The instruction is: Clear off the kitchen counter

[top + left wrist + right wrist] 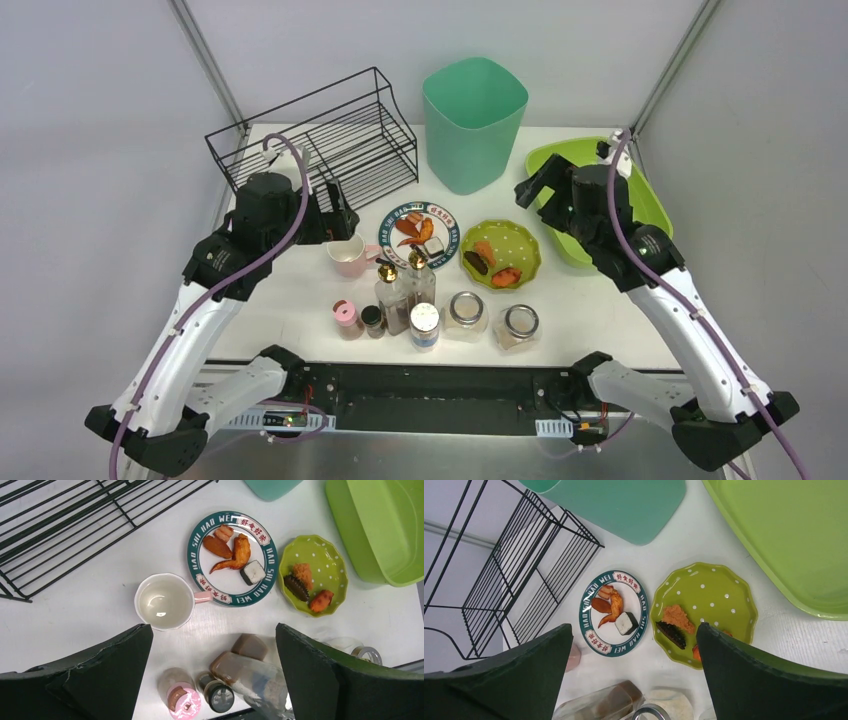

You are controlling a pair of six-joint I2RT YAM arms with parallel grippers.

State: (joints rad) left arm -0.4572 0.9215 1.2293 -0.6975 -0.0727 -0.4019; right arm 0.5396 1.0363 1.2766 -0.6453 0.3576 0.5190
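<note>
Left gripper (212, 630) jaws spread wide, nothing held, hovering over kitchen counter (90, 595); right gripper (634, 627) same, wide apart & empty. Counter = big flat white matte rect top, lies under both grippers, cluttered: pink mug (165, 602) just ahead of left fingers, teal-rim plate (196, 550) w/ food beyond it, green dotted dish (709, 587) below right gripper, jars (466, 312) nearer arm bases
</note>
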